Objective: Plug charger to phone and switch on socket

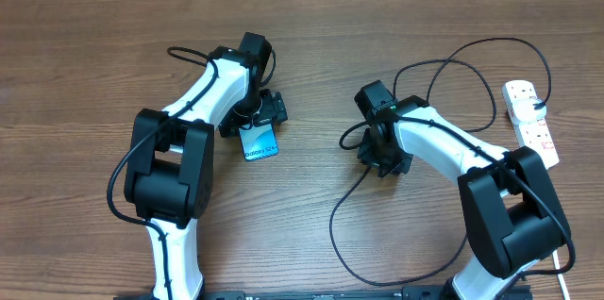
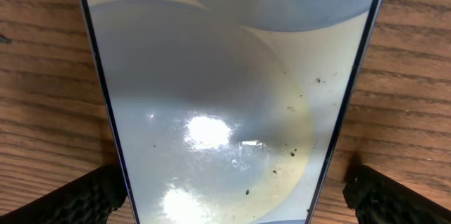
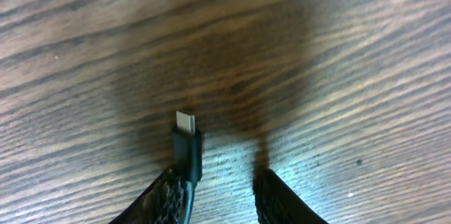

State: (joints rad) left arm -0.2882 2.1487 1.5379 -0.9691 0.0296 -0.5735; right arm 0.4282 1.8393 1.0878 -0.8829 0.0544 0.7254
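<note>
Black charger (image 3: 187, 152) tip beside right pincer (image 3: 220, 183) finger

Looked like a robotics lab workstation: plain wood-grain surface (image 1: 396, 8), left arm (image 1: 203, 92) and right arm (image 1: 444, 141) mounted along one edge, white power strip (image 1: 530, 121) lying at the side.
</note>
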